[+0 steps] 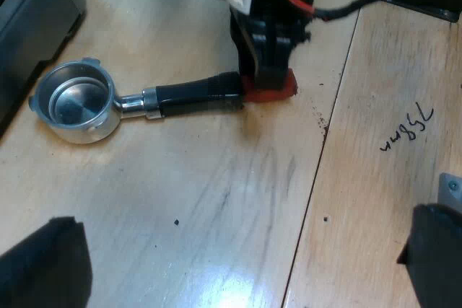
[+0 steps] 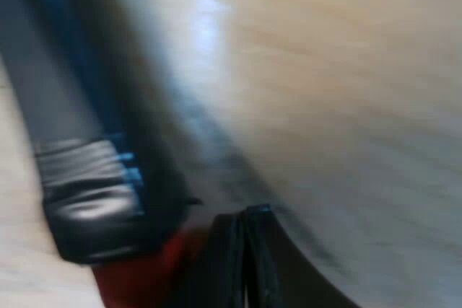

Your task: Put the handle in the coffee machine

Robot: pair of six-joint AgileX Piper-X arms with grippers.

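A pale wooden surface (image 1: 216, 200) of boards with dark seams between them carries the dark corner of the espresso machine (image 1: 32, 19). The left gripper (image 1: 242, 243) hangs above the boards, spread wide and holding nothing, its two black fingers (image 1: 43, 268) well apart. The right gripper (image 1: 268, 55) stands upright over the far tip of the metal holder (image 1: 76, 102) and touches it. Whether it is clamped there cannot be told; in its own close view the dark handle and the red lie right against it. The holder lies flat and loose on the surface, not locked into the machine. Its round basket faces up just beside the machine's corner, its dark handle (image 1: 195, 95) runs away from the machine, and its red end (image 1: 278, 91) sits under the right gripper. A line of dark handwriting (image 1: 408, 131) marks the neighbouring board, and a few dark specks (image 1: 321, 124) lie by the seam near the red end.
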